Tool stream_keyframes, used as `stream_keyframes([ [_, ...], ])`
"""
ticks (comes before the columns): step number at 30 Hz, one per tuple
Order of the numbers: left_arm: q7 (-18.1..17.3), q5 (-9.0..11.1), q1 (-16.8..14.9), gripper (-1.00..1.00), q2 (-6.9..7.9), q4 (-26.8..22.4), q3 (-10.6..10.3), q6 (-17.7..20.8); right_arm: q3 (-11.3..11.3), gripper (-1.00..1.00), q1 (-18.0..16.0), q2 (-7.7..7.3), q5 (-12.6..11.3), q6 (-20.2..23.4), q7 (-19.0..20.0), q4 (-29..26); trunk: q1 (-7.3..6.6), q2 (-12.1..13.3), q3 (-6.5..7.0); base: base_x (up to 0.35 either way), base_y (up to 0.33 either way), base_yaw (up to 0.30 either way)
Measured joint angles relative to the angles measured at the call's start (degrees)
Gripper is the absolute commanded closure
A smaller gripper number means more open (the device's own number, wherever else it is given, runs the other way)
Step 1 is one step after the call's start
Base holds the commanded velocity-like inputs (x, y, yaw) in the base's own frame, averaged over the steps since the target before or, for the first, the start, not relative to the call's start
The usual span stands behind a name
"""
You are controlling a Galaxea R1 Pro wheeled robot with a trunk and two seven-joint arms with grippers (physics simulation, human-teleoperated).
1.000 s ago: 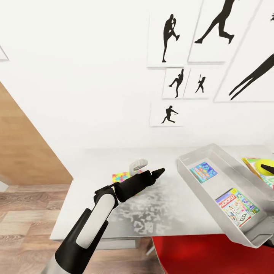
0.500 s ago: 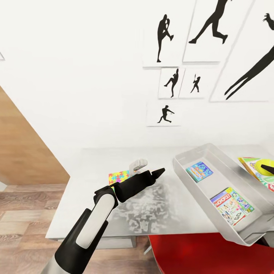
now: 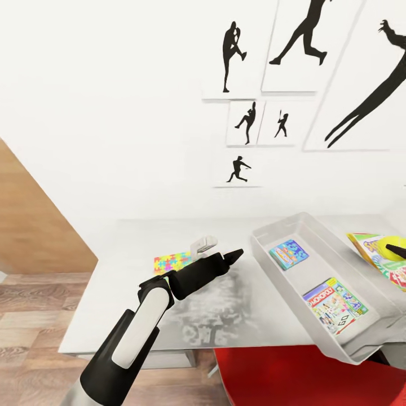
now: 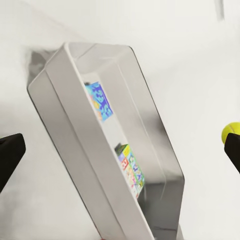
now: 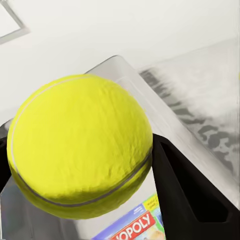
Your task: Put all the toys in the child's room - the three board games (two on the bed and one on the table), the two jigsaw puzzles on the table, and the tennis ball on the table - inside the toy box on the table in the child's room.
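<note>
The right pincer (image 5: 85, 165) was clamped on the tennis ball (image 5: 80, 145), held above the toy box (image 3: 338, 254) at the frame's right for dropping in, while the left pincer (image 4: 120, 150) stood apart over the worktop (image 3: 141, 316).

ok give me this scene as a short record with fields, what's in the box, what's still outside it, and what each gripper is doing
Container: long shallow grey toy box on the light grey table
Inside it: green-edged Monopoly board game; small blue jigsaw puzzle
Outside, on table: multicoloured jigsaw puzzle square; yellow-green-red board game beyond the box
Right gripper: shut on fuzzy yellow-green tennis ball, above the box's Monopoly end
Left gripper: open, holding nothing, facing the box
</note>
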Motion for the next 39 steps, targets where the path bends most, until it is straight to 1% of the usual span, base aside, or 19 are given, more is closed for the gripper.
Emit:
stream_keyframes([
  [4, -0.01, 0.0, 0.0, -1.0, 0.0, 0.0, 0.0, 0.0, 0.12, 1.0, 0.11, 0.38, -0.05, -0.02, 0.05, 0.01, 0.0, 0.0, 0.0, 0.0, -0.071, 0.0],
  [6, 0.01, 0.0, 0.0, -1.0, 0.0, 0.0, 0.0, 0.0, 0.27, 1.0, 0.03, 1.2, -0.05, -0.13, 0.03, 0.05, 0.0, 0.0, 0.0, 0.0, -0.039, 0.0],
  [7, 0.01, 0.0, 0.0, -1.0, -0.01, 0.0, 0.01, 0.0, 0.27, 1.0, 0.02, 1.22, -0.04, -0.14, 0.03, 0.06, 0.0, 0.01, 0.0, 0.0, -0.032, 0.0],
  [8, 0.01, 0.0, 0.0, -1.0, 0.0, 0.0, 0.0, 0.0, 0.53, 1.0, -0.06, 1.82, -0.03, -0.21, -0.06, 0.06, 0.0, 0.0, 0.0, 0.0, -0.025, 0.0],
  [11, 0.03, 0.0, 0.0, -1.0, 0.0, 0.0, 0.0, 0.0, 2.36, 1.0, -0.3, 3.67, 0.33, -0.35, -0.5, 0.14, 0.0, 0.0, 0.0, 0.0, -0.016, 0.0],
  [13, 0.03, 0.0, 0.0, -1.0, 0.0, 0.0, 0.01, 0.0, 3.85, 1.0, -0.43, 4.46, 0.56, -0.33, -1.24, 0.29, 0.0, 0.0, 0.0, 0.0, -0.01, 0.0],
  [14, 0.03, 0.0, 0.0, -1.0, 0.0, 0.0, 0.01, 0.0, 3.87, 1.0, -0.44, 4.47, 0.58, -0.34, -1.25, 0.29, 0.0, 0.0, 0.0, 0.0, -0.008, 0.0],
  [15, 0.03, 0.0, 0.0, -1.0, 0.0, 0.0, 0.01, 0.0, 4.53, 1.0, -0.49, 4.82, 0.65, -0.3, -1.84, 0.36, 0.0, 0.0, 0.0, 0.0, -0.007, 0.0],
  [17, 0.04, 0.0, 0.0, -1.0, 0.02, 0.0, 0.02, 0.0, 5.89, 1.0, -0.68, 5.38, 0.75, -0.23, -3.64, 0.49, 0.0, 0.0, 0.0, 0.0, -0.005, 0.0],
  [18, 0.04, 0.0, 0.0, -1.0, 0.02, 0.0, 0.02, 0.0, 5.92, 1.0, -0.68, 5.39, 0.76, -0.23, -3.68, 0.49, 0.0, 0.0, 0.0, 0.0, -0.004, 0.0],
  [20, 0.04, 0.0, 0.0, -1.0, 0.03, 0.0, 0.06, 0.0, 7.66, 1.0, -1.08, 6.03, 0.77, -0.12, -6.23, 0.86, 0.0, 0.0, 0.0, 0.0, -0.003, 0.0],
  [21, 0.03, 0.0, 0.0, -1.0, 0.03, 0.01, 0.12, 0.0, 9.87, 1.0, -1.82, 7.11, 0.62, 0.03, -9.25, 1.7, 0.01, 0.01, 0.0, 0.0, -0.002, 0.0],
  [22, 0.04, 0.0, 0.0, -1.0, 0.04, 0.01, 0.17, 0.0, 11.21, 1.0, -2.39, 7.82, 0.61, 0.04, -10.88, 2.21, 0.01, 0.01, 0.0, 0.0, -0.001, 0.0],
  [23, 0.03, -0.02, 0.02, -1.0, 0.09, 0.01, 0.27, 0.0, 13.58, 1.0, -3.63, 9.27, 0.44, 0.19, -13.85, 3.2, 0.01, 0.01, 0.0, 0.0, 0.0, 0.0],
  [25, 0.04, -0.01, 0.08, -1.0, 0.14, 0.01, 0.37, 0.0, 15.89, 1.0, -4.91, 10.65, 0.57, 0.17, -16.68, 4.38, 0.0, 0.0, 0.0, 0.0, 0.0, 0.0],
  [26, 0.04, -0.01, 0.08, -1.0, 0.14, 0.0, 0.38, 0.0, 15.93, 1.0, -4.93, 10.66, 0.63, 0.13, -16.73, 4.4, 0.0, 0.0, 0.0, 0.0, 0.0, 0.0],
  [30, 0.04, -0.01, 0.14, -1.0, 0.2, 0.0, 0.47, 0.0, 19.02, 1.0, -6.84, 12.3, 0.55, 0.24, -20.9, 7.45, 0.0, 0.0, 0.0, 0.0, 0.0, 0.0],
  [35, 0.04, 0.01, 0.16, -1.0, 0.19, 0.0, 0.51, 0.0, 20.59, 1.0, -8.55, 12.97, 0.61, 0.18, -22.91, 10.75, 0.0, 0.0, 0.0, 0.0, 0.0, 0.0],
  [39, 0.04, 0.02, 0.17, -1.0, 0.22, 0.0, 0.52, 0.0, 21.15, 1.0, -9.67, 13.17, 0.78, -0.01, -23.65, 13.7, 0.0, 0.0, 0.0, 0.0, 0.0, 0.0],
])
